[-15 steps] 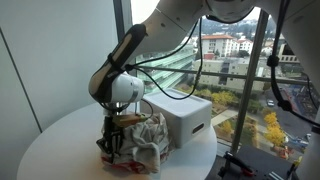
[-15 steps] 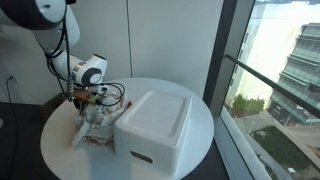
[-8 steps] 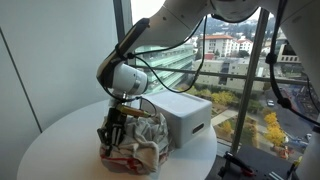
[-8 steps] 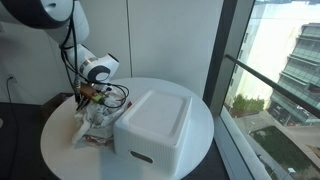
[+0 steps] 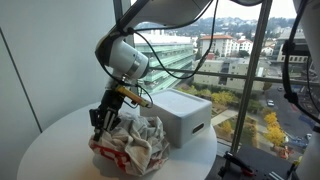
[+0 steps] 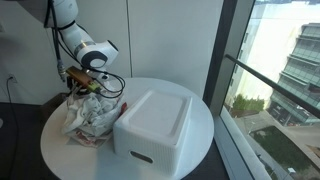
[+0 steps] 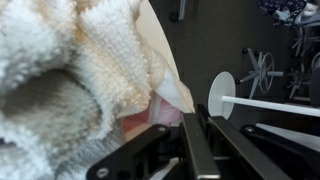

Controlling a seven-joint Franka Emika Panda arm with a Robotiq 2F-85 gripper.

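A crumpled white towel in a bag with red print (image 5: 132, 145) lies in a heap on the round white table (image 5: 50, 152), partly pulled up at one side. My gripper (image 5: 101, 119) is shut on the edge of the bag around the towel (image 6: 90, 115), at the side away from the white box. In an exterior view the gripper (image 6: 78, 86) stands above the heap with the bag hanging from it. The wrist view shows the towel (image 7: 60, 70) filling the left side. A pinch of the bag's edge runs into the closed jaws of the gripper (image 7: 190, 135).
A white plastic box (image 5: 182, 115) with a lid (image 6: 155, 122) stands right next to the towel on the table (image 6: 200, 125). Floor-to-ceiling windows (image 6: 275, 70) run along one side. A plain wall (image 5: 50, 60) stands behind the table.
The gripper has risen, still shut on the bag's edge. It has pulled the bag up and away from the box, so the heap now stands taller and more spread.
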